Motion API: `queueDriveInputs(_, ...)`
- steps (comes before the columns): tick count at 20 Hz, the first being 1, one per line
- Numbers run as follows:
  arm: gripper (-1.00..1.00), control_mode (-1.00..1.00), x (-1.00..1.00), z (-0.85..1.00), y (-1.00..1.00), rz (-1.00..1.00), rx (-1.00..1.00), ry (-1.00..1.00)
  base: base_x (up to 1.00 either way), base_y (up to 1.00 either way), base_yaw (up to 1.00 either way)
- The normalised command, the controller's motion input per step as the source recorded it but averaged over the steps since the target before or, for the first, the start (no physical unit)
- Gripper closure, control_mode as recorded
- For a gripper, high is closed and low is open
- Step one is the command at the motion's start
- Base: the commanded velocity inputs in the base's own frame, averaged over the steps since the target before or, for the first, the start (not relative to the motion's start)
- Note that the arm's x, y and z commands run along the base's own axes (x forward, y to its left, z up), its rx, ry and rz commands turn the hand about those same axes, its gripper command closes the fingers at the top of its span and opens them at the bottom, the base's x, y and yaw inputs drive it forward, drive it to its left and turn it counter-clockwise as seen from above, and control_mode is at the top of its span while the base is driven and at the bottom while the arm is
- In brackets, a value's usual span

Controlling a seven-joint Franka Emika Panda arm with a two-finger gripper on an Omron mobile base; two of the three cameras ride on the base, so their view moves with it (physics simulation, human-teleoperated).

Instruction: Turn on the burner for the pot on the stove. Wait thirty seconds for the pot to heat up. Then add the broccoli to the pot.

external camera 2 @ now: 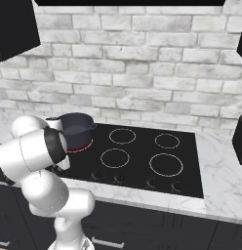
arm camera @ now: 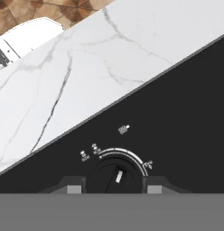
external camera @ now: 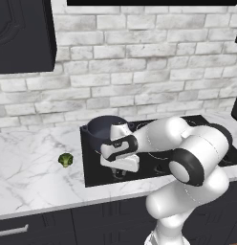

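The marble counter (external camera: 29,162) is carrying the stove (external camera 2: 142,161), a black glass cooktop set into it, and the white arm is bending low over the stove's front left corner. The pot (external camera 2: 75,128) is sitting at the back left of the cooktop, and the burner (external camera 2: 80,147) under it is showing as a red ring, so the heat is judged to be already on. In the hand view the gripper (arm camera: 114,184) is straddling a knob (arm camera: 116,175), one fingertip on each side, apparently pinching it. The broccoli (external camera: 66,160) is lying on the counter, well apart from the stove's left edge, so the wait and the transfer into the pot are remaining.
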Motion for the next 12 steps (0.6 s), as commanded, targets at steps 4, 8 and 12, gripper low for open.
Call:
queueDriveInputs(4, 1.0, -1.0, 0.0, 0.05, 0.0, 0.0, 0.0, -0.01, 0.0, 0.0, 0.0)
queueDriveInputs(8, 1.0, -1.0, -0.04, 0.51, 0.0, -0.01, -0.01, -0.12, 0.0, 0.0, 0.0)
queueDriveInputs(12, -1.0, -1.0, -0.19, 0.98, 0.0, 0.0, -0.09, -0.25, 0.0, 0.0, 0.0)
